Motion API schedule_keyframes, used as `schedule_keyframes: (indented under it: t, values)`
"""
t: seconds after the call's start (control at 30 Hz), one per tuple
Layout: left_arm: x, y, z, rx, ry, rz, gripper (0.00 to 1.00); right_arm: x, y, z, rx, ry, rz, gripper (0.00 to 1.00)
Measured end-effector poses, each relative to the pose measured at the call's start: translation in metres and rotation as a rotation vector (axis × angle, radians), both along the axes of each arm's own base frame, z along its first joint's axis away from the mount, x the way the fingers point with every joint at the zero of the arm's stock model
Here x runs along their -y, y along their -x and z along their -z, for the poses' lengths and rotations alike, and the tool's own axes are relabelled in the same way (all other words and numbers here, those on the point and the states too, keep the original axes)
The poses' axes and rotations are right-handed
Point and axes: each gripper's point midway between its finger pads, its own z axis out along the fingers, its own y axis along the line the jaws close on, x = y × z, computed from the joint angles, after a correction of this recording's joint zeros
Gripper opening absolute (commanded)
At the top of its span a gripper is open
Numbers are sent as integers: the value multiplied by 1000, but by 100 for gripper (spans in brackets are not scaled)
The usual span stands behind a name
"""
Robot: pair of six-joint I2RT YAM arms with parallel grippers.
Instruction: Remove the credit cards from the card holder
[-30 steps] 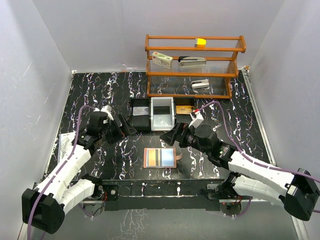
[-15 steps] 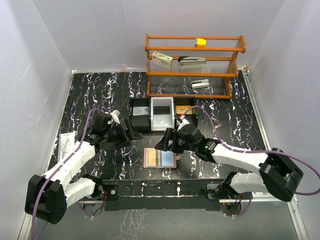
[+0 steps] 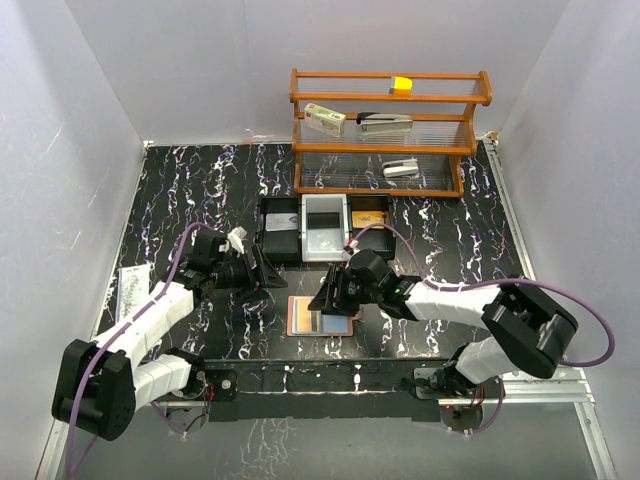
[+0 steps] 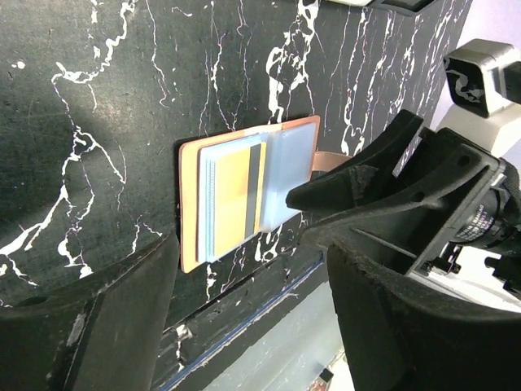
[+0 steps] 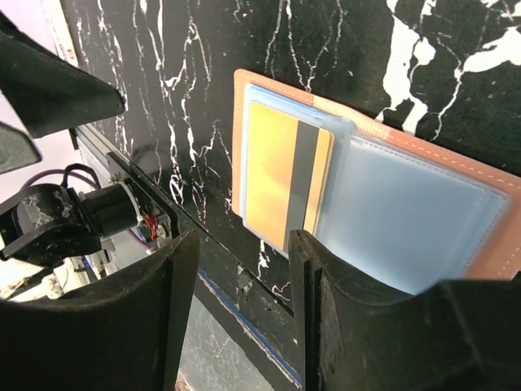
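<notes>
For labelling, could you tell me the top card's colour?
Top card: orange-yellow with a dark stripe; clearest in the right wrist view.

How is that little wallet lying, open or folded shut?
Open: the card holder lies spread flat, pale blue pockets facing up, a yellow card tucked inside.

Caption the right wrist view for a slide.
Right gripper, jaws apart, hovers over the open card holder lying flat on the marbled table, a yellow card in its clear pocket.
</notes>
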Motion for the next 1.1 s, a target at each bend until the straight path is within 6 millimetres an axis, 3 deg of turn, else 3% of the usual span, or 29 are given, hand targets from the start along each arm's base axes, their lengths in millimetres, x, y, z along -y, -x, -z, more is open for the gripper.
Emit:
schedule_keyframes:
  t: [0.37,0.53,0.77,0.9,1.1]
  values:
    - [4,4,2,-19,12,22,63,0,7,28,-85,46,-12,42]
    - [6,7,7,-43,7,36,56,-10,-3,29,-87,50,-8,41]
    - [10,12,16,-78,-8,58,47,-7,-7,33,-92,73,25,40]
    - [15,14,25,-97,-17,81,34,-7,-7,34,-90,76,28,34]
    - [31,24,43,-147,-60,153,29,-5,-8,37,-90,85,37,30]
